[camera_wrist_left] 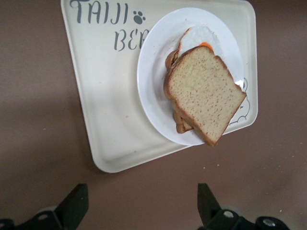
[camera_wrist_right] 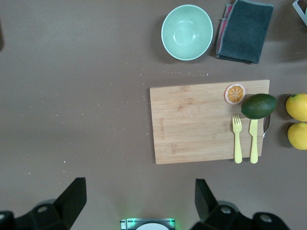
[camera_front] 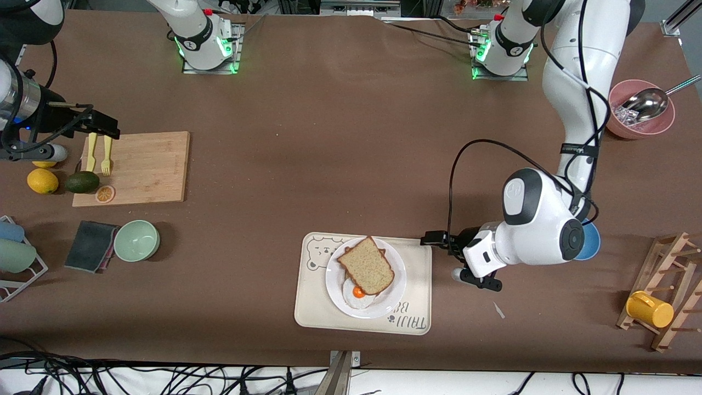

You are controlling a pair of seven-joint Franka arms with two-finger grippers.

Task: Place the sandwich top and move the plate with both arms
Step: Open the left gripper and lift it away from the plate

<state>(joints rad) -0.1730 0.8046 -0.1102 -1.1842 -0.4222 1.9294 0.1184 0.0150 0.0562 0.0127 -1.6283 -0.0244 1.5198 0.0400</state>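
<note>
The sandwich top [camera_front: 366, 266], a speckled tan bread slice with a brown crust, lies askew on a fried egg [camera_front: 357, 294] and a lower slice on the white plate [camera_front: 396, 285]. The left wrist view shows the same slice [camera_wrist_left: 204, 93] overhanging the plate's [camera_wrist_left: 153, 72] rim. The plate sits on a cream bear-printed tray [camera_front: 315, 307]. My left gripper [camera_front: 460, 259] hovers open and holding nothing over the table, just off the tray's edge toward the left arm's end [camera_wrist_left: 141, 197]. My right gripper [camera_front: 101, 125] is open and holds nothing [camera_wrist_right: 139, 191]. It hangs over the edge of the wooden cutting board.
The cutting board [camera_front: 148, 167] holds a yellow fork and knife, an avocado [camera_front: 82, 182] and an orange slice. Lemons [camera_front: 42, 181], a green bowl [camera_front: 136, 240] and a grey cloth [camera_front: 90, 246] lie nearby. A pink bowl with scoop [camera_front: 640, 109], a blue bowl [camera_front: 591, 241] and a rack with yellow cup [camera_front: 650, 309] stand at the left arm's end.
</note>
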